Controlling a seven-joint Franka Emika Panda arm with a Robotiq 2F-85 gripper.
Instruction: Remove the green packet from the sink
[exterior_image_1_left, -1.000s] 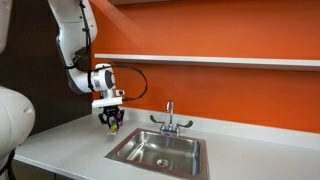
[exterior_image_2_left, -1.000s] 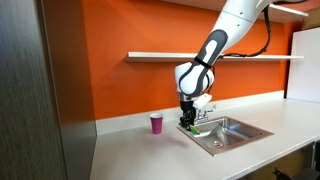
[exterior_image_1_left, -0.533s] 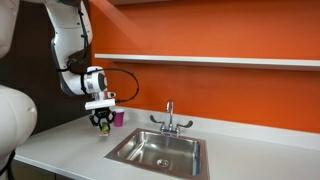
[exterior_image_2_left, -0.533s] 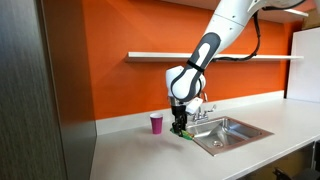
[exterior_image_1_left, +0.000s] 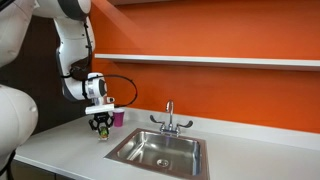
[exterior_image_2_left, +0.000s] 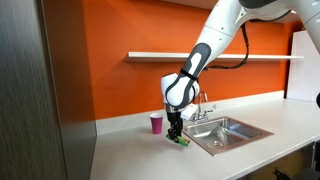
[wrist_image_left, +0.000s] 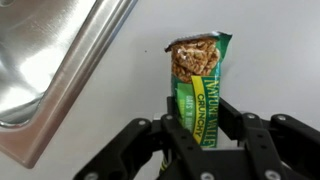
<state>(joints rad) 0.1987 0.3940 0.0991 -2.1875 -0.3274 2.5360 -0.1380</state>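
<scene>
My gripper (wrist_image_left: 201, 118) is shut on the green packet (wrist_image_left: 200, 75), a green granola bar wrapper, and holds it by its lower end just above the white counter. In both exterior views the gripper (exterior_image_1_left: 103, 125) (exterior_image_2_left: 177, 134) hangs over the counter beside the sink (exterior_image_1_left: 165, 152) (exterior_image_2_left: 228, 131), outside the basin, with the packet (exterior_image_1_left: 103, 131) (exterior_image_2_left: 181, 141) at its fingertips. In the wrist view the steel sink rim (wrist_image_left: 70, 70) lies to the left of the packet.
A small pink cup (exterior_image_1_left: 118, 118) (exterior_image_2_left: 156, 123) stands on the counter near the orange wall, close to the gripper. A chrome two-handled faucet (exterior_image_1_left: 170, 120) (exterior_image_2_left: 207, 108) stands behind the basin. A shelf runs along the wall above.
The gripper has carried the green packet sideways from the sink's edge out over the counter and lowered it toward the surface.
</scene>
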